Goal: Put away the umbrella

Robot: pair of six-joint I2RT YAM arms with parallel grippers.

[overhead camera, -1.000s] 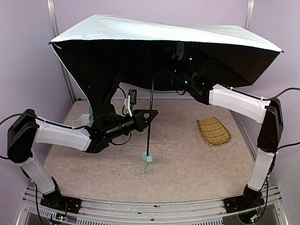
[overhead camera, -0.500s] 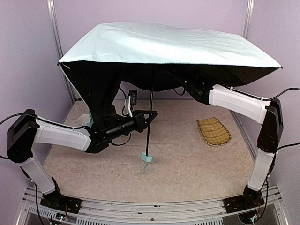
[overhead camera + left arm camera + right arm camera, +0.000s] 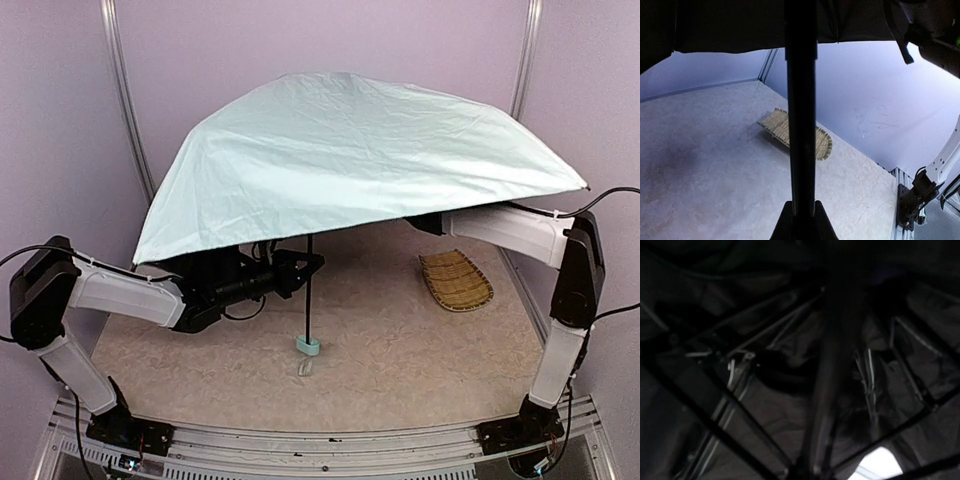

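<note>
Umbrella (image 3: 350, 160) open and upright. Your left fingers (image 3: 783, 229) closed tight on its black shaft (image 3: 801, 100). Mint canopy spreads above those fingers; pale green handle (image 3: 307, 346) below them, hanging over tabletop (image 3: 400, 340). Your right fingers hidden under canopy. Right wrist view gives only dark ribs (image 3: 740, 415), so cannot tell open or closed. Tabletop beige, mottled. Straw tray (image 3: 456, 280) lies flat, well right of left fingers. Lilac walls (image 3: 200, 60) and metal corner posts (image 3: 122, 90) enclose space.

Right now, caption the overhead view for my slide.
Left gripper clamps the shaft of the open mint umbrella; a straw tray lies nearby.
</note>
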